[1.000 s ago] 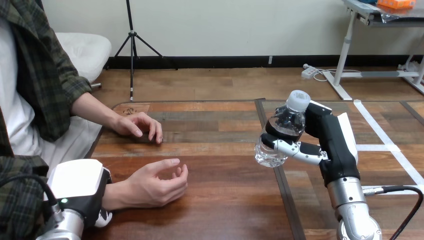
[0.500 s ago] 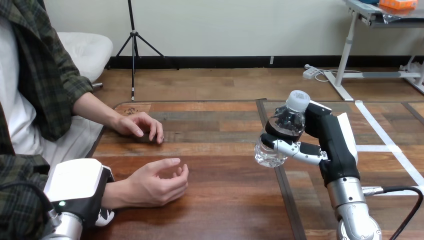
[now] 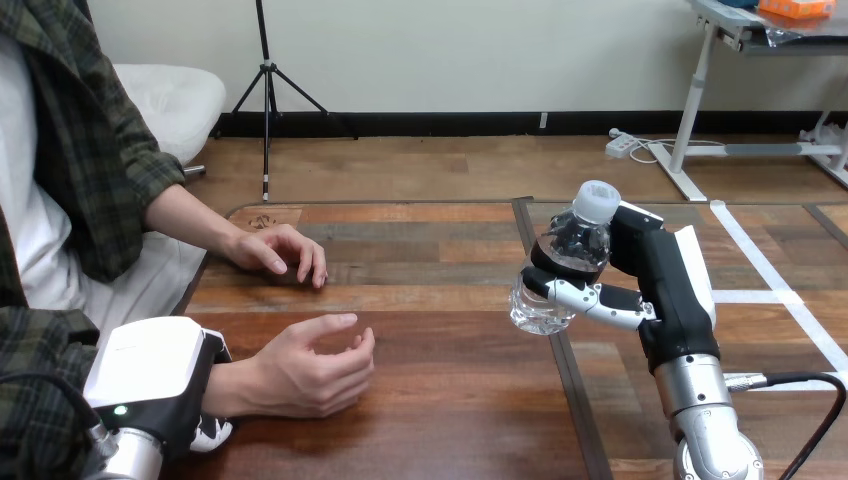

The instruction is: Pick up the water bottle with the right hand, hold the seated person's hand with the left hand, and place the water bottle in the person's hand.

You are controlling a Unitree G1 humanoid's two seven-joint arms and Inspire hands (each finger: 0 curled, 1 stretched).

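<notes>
Head view: the right robot hand (image 3: pixel 650 285) has its fingers and thumb curled round a clear plastic water bottle with a white cap (image 3: pixel 565 262). It holds the bottle tilted and apparently clear of the wooden bench (image 3: pixel 450 400). The left robot hand (image 3: pixel 160 380) lies against the wrist of the person's nearer hand (image 3: pixel 305 370), which rests on the bench just to its right, loosely cupped. Whether the left robot hand actually grips the wrist cannot be told. The person's other hand (image 3: pixel 278 248) rests with curled fingers on the bench, beyond the left robot hand.

The bottle is well to the right of the cupped hand, so a long carry is likely ahead. The smooth, tilted bottle could slide through the grasp on the way. The cupped hand looks too closed to take it, so a release there may send the bottle rolling. If the wrist is not firmly held, the hand may drift away.
</notes>
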